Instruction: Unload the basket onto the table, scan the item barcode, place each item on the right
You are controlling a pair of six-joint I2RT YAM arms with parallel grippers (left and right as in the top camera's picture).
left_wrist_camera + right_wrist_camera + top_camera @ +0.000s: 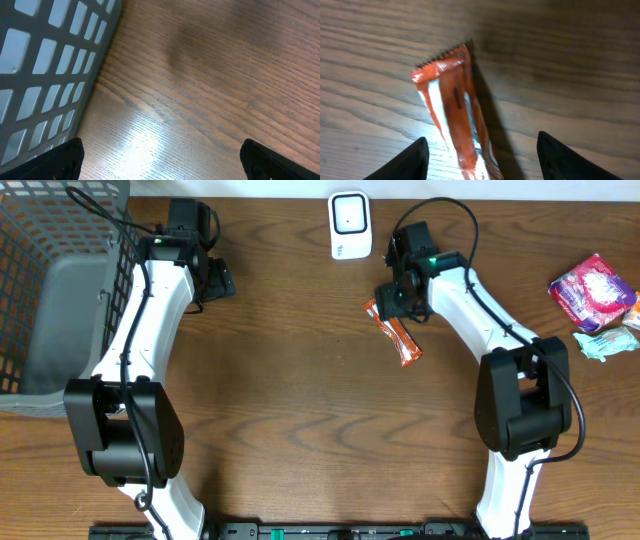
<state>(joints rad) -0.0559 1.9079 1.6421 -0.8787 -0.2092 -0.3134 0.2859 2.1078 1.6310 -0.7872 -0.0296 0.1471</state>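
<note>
The item, a long orange snack wrapper [400,337], lies flat on the wooden table below the white barcode scanner [350,225]. My right gripper [393,298] hangs over the wrapper's far end. In the right wrist view the wrapper [455,115] runs down between the two dark fingertips [415,160]. The right gripper [482,139] is open, with a gap on each side of the wrapper, and no barcode shows. My left gripper [215,280] sits at the back left. It [162,152] is open over bare wood, with nothing between its fingers.
A grey mesh basket [55,290] fills the left edge, and its wall [45,75] is close beside the left gripper. A purple-and-red packet [592,290] and a pale teal packet [605,340] lie at the far right.
</note>
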